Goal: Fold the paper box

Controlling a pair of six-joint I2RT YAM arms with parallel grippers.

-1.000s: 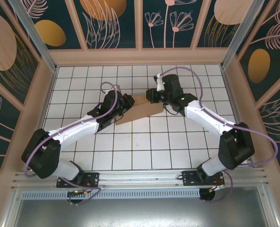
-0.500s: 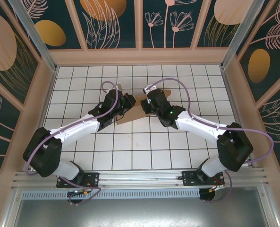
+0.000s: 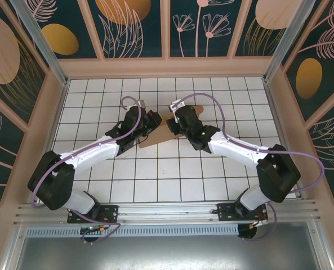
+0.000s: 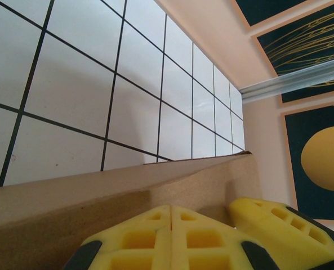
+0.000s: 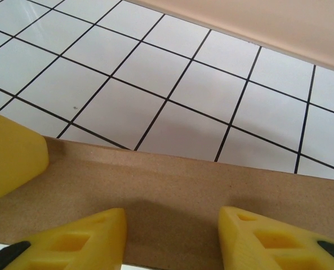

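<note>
Noting paper box point(image 3: 158, 135): matte brown corrugated card, straight-edged, tilted over the middle of the table point(image 3: 155, 180), toward its far edge. Left gripper point(image 4: 171, 216) pinched fully closed against it. Right gripper point(image 5: 172, 219) stands parted across the panel, wider than a second ago.

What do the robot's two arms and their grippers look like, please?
The left arm and right arm have white links between chunky black joints, and a looping lilac cable runs along each. A small green light glows on the right arm. The left gripper and right gripper carry yellow fingers with moulded recesses and black patches.
</note>
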